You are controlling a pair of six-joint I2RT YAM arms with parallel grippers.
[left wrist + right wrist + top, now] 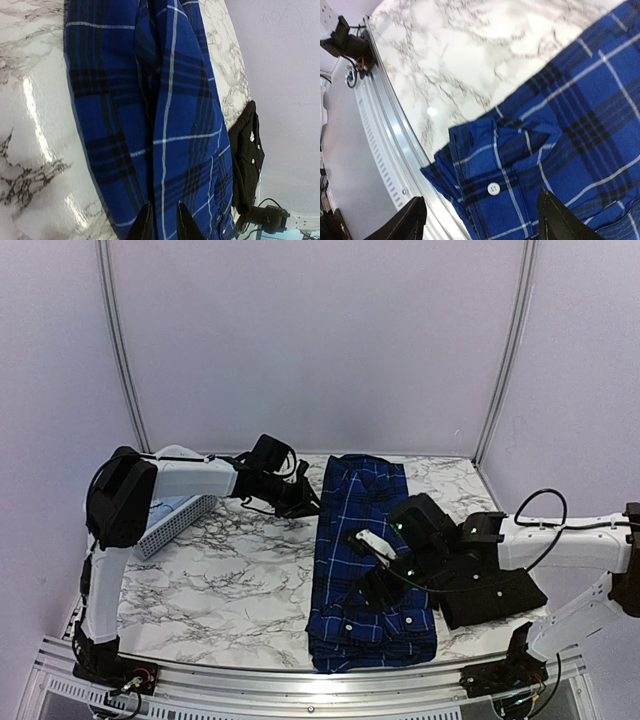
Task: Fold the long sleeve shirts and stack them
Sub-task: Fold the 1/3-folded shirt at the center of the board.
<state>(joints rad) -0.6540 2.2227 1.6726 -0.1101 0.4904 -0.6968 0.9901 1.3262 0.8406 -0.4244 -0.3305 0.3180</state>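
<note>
Top external view: my two arms at work over the table (230, 580), where a plaid shirt (345, 510) lies folded into a long strip. It runs from the far edge to the near edge, right of the middle. A black shirt (490, 595) lies folded just beside it, at the right edge toward the near-right corner, partly under my right arm. A white basket (175, 522) sits tilted at the left edge, behind my left arm.

Left wrist view: my left fingers (145, 222) hang over the far end of the plaid shirt, close to its left side. They stand a narrow gap apart with nothing between them, and the blue cloth shows through the gap. From here the black shirt appears beyond the plaid one, its white buttons showing.

Right wrist view: my right fingers (412, 220) are spread wide above the near end of the plaid shirt and hold nothing. Below them is a folded flap of cloth and one white button (493, 188). The near end of the shirt reaches the table's near edge, next to the metal rail (385, 140).
</note>
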